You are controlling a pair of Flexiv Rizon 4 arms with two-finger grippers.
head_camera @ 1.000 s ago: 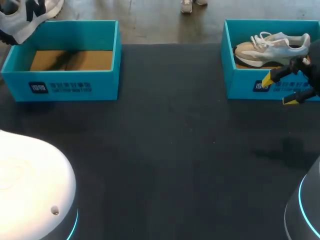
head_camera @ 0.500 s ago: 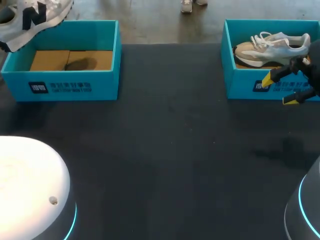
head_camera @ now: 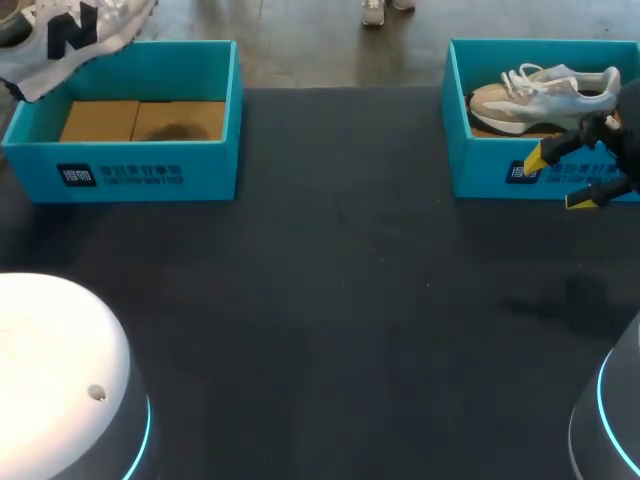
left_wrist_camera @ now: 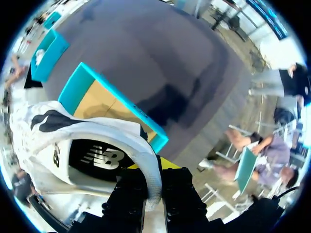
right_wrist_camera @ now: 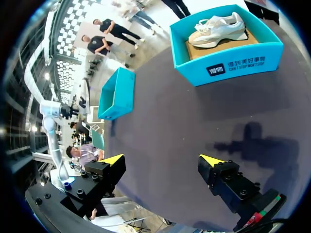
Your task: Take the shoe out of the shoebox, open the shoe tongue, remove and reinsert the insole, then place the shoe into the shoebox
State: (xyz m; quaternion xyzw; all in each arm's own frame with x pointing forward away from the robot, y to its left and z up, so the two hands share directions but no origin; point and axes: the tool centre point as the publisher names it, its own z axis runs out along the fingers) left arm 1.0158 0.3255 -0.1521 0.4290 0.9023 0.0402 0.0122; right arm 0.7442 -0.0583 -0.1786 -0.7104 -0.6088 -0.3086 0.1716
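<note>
Nearest to me, my left arm's white base [head_camera: 55, 375] sits at the near left of the dark table [head_camera: 330, 290], and my right arm's grey base [head_camera: 612, 415] at the near right.

My right gripper [head_camera: 560, 178] comes in from the right edge and hangs just in front of the right box [head_camera: 490, 175], level with its near wall. Its fingers point toward the middle of the table and are spread wide with nothing between them. In the right wrist view that gripper [right_wrist_camera: 161, 160] has only bare table under it. The right box lies ahead of it, with a tan shoe [right_wrist_camera: 218, 29] standing on its sole inside.

My left arm is raised over the far left corner, with the wrist outside the head view. My left gripper [left_wrist_camera: 154, 170] is clenched on the white shoe [left_wrist_camera: 73, 141], one finger inside the heel collar and one outside. The shoe's opening faces the wrist camera. In the head view the shoe [head_camera: 70, 30] hangs in the air above the far left corner of the left box [head_camera: 130, 170], apart from it. The box shows a bare cardboard floor.
</note>
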